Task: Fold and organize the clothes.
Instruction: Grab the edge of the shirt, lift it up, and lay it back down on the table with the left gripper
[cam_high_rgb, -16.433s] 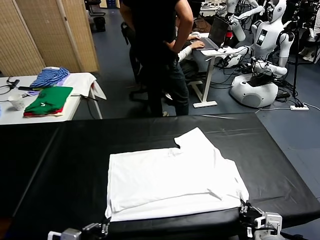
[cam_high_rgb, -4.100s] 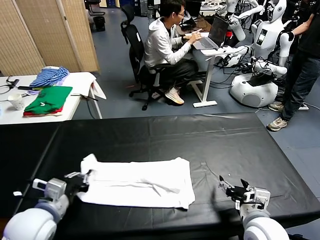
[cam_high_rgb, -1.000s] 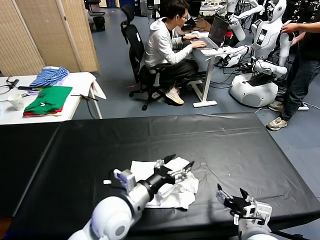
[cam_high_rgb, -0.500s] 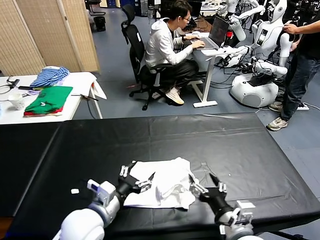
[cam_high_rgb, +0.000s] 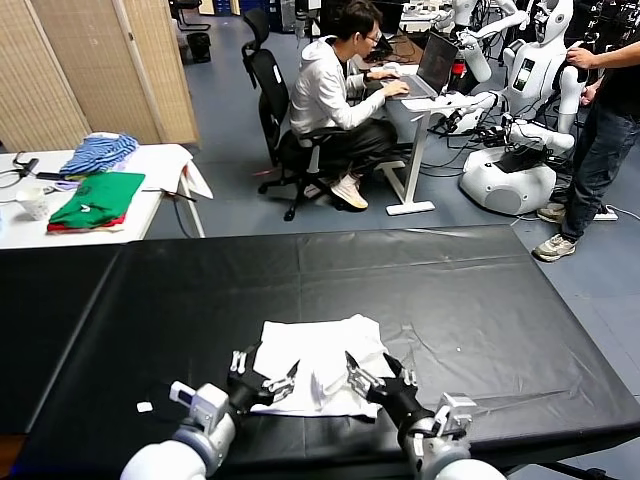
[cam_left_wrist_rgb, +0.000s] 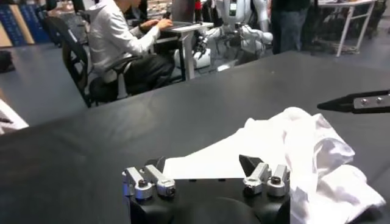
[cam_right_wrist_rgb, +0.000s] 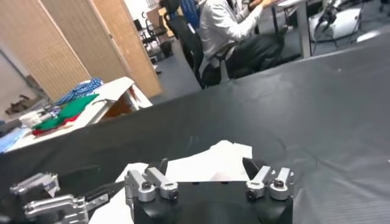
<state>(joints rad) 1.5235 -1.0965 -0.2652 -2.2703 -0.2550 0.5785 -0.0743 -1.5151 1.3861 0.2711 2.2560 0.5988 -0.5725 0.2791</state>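
We start at the right gripper (cam_high_rgb: 378, 372): its jaws stand apart at the near right corner of the T-shirt (cam_high_rgb: 318, 370), well above the cloth. The fingertips pinch no cloth. The left gripper (cam_high_rgb: 262, 378) has its jaws spread wide at the shirt's near left corner, fingers just over the edge of the fabric and clamped on nothing we can see.

Out from the jaws, the T-shirt lies on the black table (cam_high_rgb: 480, 290) as a compact, roughly square packet. Its far side is flat and tidy, while the side nearest the right gripper is bunched into loose folds; the left wrist view shows that heap clearly. No pink print faces up.

We judge the folding largely done: the sleeves and body are gathered in and the packet is small. What remains, as far as we can see, is smoothing or refolding the crumpled right side and squaring the edges, perhaps one last fold.

Well beyond the shirt, a side table (cam_high_rgb: 160, 165) carries folded green and red garments (cam_high_rgb: 98, 199).
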